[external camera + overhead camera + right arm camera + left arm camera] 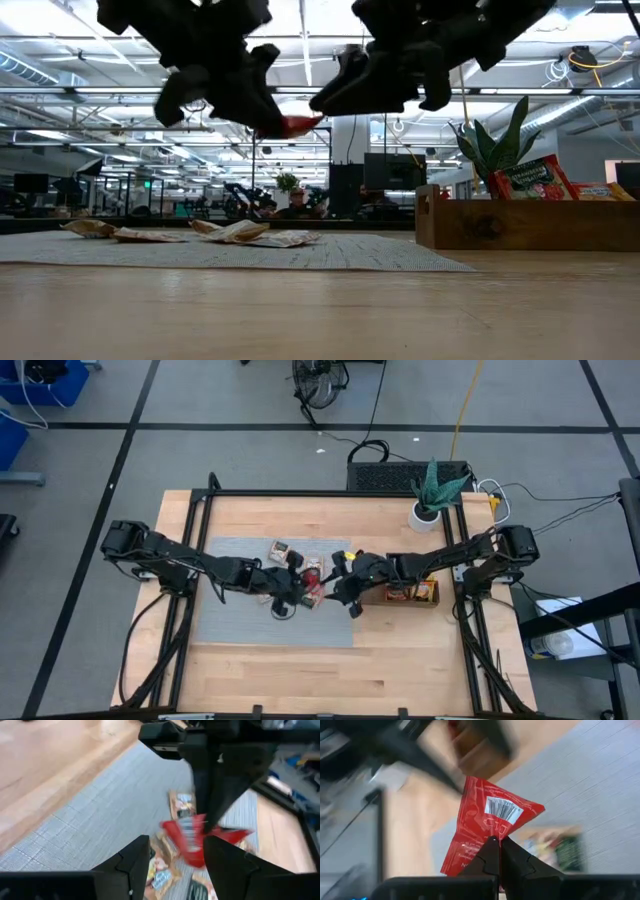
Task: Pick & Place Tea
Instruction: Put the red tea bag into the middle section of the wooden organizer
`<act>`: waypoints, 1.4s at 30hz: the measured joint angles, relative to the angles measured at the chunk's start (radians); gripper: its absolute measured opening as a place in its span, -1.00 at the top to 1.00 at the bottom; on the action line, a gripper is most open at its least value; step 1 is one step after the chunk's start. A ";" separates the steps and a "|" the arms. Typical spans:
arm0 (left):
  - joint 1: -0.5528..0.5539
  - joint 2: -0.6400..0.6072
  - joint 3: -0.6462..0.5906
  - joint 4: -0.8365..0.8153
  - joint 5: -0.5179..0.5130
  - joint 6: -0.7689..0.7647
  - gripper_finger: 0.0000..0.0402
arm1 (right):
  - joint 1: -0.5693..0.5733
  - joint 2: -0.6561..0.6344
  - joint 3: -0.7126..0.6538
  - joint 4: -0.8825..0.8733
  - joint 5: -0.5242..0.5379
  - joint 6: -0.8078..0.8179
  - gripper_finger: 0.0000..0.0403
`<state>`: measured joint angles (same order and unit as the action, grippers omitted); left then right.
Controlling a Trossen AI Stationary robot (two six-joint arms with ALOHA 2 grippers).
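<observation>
high view: the left gripper [305, 592] holds a red sachet [314, 575] above the grey mat [235, 610], with the right gripper [340, 575] just beside it.

low view: the sachet hangs from the left gripper's shut tips, well above the loose sachets [240, 233] lying on the mat.

left wrist view: the fingers pinch one edge; the packet droops and creases, so it looks light, thin and limp. an edge pinch suits it.

right wrist view: the right gripper's jaws gape, empty, with the sachet just ahead of them.
</observation>
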<state>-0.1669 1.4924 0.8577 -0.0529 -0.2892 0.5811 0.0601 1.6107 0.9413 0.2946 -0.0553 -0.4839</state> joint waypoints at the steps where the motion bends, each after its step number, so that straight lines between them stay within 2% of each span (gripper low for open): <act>1: 0.000 0.000 0.000 -0.008 -0.034 0.000 0.97 | -0.010 0.000 0.000 -0.006 -0.001 0.012 0.16; 9: -0.039 0.025 0.001 -0.098 -0.290 0.237 0.97 | -0.111 0.001 0.000 -0.006 -0.116 0.102 0.16; 13: -0.054 0.067 0.001 -0.098 -0.440 0.346 0.97 | -0.178 0.002 0.000 0.055 -0.290 0.193 0.16; 17: -0.068 0.130 0.034 -0.095 -0.521 0.436 0.97 | -0.229 0.014 0.000 0.143 -0.434 0.272 0.16; 21: -0.098 0.199 0.108 -0.096 -0.557 0.515 0.97 | -0.260 0.046 0.001 0.191 -0.495 0.327 0.16; 28: -0.141 0.271 0.242 -0.134 -0.587 0.615 0.96 | -0.282 0.086 0.000 0.202 -0.500 0.350 0.16; 36: -0.144 0.276 0.270 -0.155 -0.574 0.618 0.98 | -0.282 0.086 0.000 0.224 -0.525 0.369 0.17; 39: -0.144 0.276 0.271 -0.156 -0.573 0.613 0.96 | -0.282 0.086 0.000 0.226 -0.526 0.375 0.28; 42: -0.143 0.276 0.271 -0.157 -0.570 0.594 0.98 | -0.279 0.086 0.000 0.232 -0.535 0.379 0.54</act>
<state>-0.3098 1.7679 1.1286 -0.2104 -0.8593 1.1751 -0.2190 1.6970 0.9417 0.5265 -0.5902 -0.1047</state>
